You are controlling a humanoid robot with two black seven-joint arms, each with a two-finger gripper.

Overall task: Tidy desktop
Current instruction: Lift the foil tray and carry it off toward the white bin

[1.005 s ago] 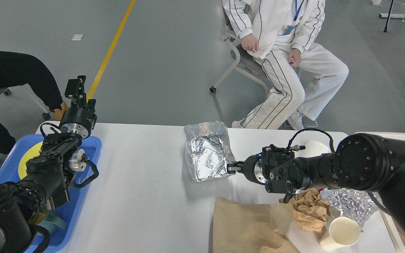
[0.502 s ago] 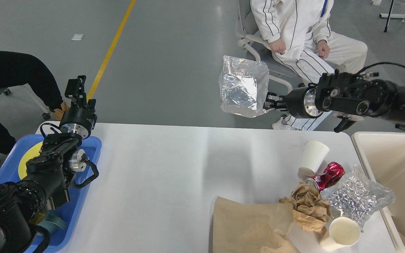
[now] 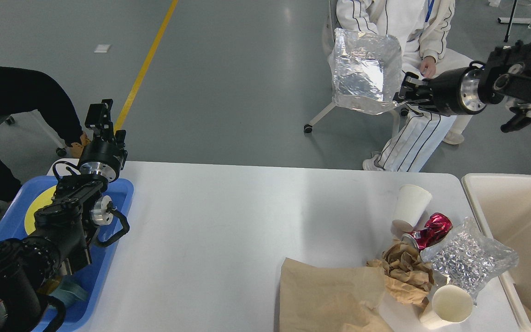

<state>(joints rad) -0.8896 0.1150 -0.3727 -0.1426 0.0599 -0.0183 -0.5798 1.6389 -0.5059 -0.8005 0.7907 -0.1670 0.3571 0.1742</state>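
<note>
Head view: right gripper (image 3: 403,90) is clamped on the edge of a foil bag (image 3: 363,70), held high beyond the desktop (image 3: 228,230); judged light, crinkly, best pinched at its rim. Left gripper (image 3: 99,112): open and empty, still above the blue tray

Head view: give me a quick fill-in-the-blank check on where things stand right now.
The right gripper holds the foil bag by its ____ edge.
The crushed can on the desktop is ____ in colour.
The left gripper hangs above the ____ tray.
The beige bin stands at the desktop's ____ end.

Missing words: right; red; blue; right
</note>
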